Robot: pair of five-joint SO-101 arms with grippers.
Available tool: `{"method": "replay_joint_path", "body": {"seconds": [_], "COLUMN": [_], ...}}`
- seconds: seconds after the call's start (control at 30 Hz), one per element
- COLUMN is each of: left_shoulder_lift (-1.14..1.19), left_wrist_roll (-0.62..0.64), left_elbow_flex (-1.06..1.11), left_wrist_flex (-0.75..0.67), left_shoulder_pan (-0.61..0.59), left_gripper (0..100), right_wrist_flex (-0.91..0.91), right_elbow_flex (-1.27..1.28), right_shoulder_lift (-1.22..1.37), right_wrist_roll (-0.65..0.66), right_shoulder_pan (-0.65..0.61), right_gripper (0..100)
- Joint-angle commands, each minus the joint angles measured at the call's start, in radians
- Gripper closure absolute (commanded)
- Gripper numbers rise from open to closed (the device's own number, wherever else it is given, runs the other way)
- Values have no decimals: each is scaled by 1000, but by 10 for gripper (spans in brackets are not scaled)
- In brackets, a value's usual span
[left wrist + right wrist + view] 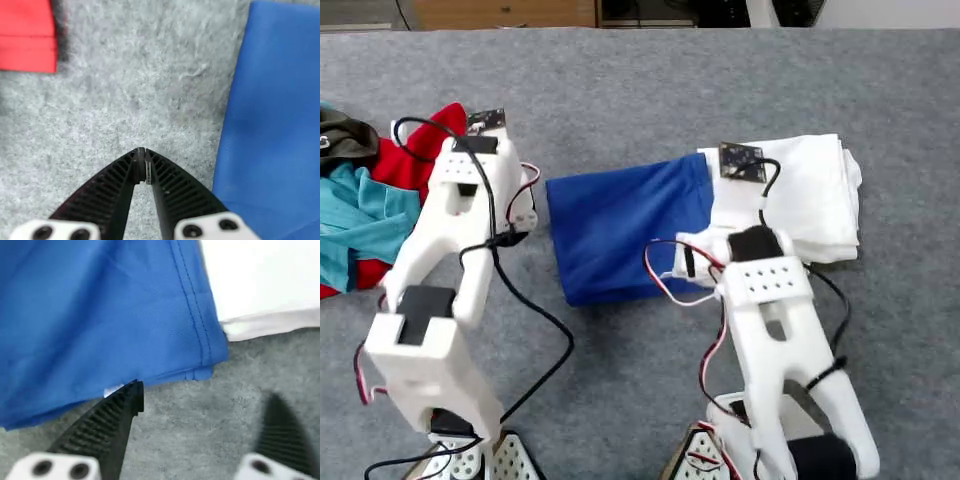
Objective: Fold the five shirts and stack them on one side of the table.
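Note:
A blue shirt [620, 235], folded into a rectangle, lies mid-table with one end over the folded white shirt [810, 195]. At the left edge a red shirt [420, 160], a teal shirt [360, 215] and a dark shirt [345, 135] lie in an unfolded heap. My left gripper [141, 152] is shut on nothing, low over bare felt between the red shirt [27, 35] and the blue shirt [275, 110]. My right gripper [205, 400] is open at the blue shirt's [100, 305] hemmed near corner, one finger [127, 400] above its edge, beside the white shirt [260, 275].
Grey felt [650, 90] covers the table, with free room along the far side and in front between the two arm bases. Loose cables hang from both arms. Wooden furniture stands beyond the far edge.

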Motion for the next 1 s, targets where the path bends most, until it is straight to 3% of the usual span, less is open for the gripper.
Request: {"method": "replay_joint_path", "body": {"seconds": [0.0,0.3,0.57,0.83,0.97], "left_shoulder_lift": [-107,-128,-128,-128,-128], "left_wrist_roll": [6,6,6,6,6], "left_elbow_flex": [58,84,83,83,83], "left_wrist_flex": [-57,-61,-107,-110,-109], "left_shoulder_pan": [-8,-8,-6,-3,-5], "left_gripper": [982,982,982,982,982], "right_wrist_flex": [-21,-244,-331,-331,-331], "right_elbow_flex": [-67,-62,-70,-101,-122], "right_shoulder_lift": [50,226,366,417,418], "right_wrist_roll": [-46,-210,-216,-206,-206], "right_shoulder_pan": [-10,-12,-12,-10,-10], "right_gripper": [515,515,521,778,817]}}
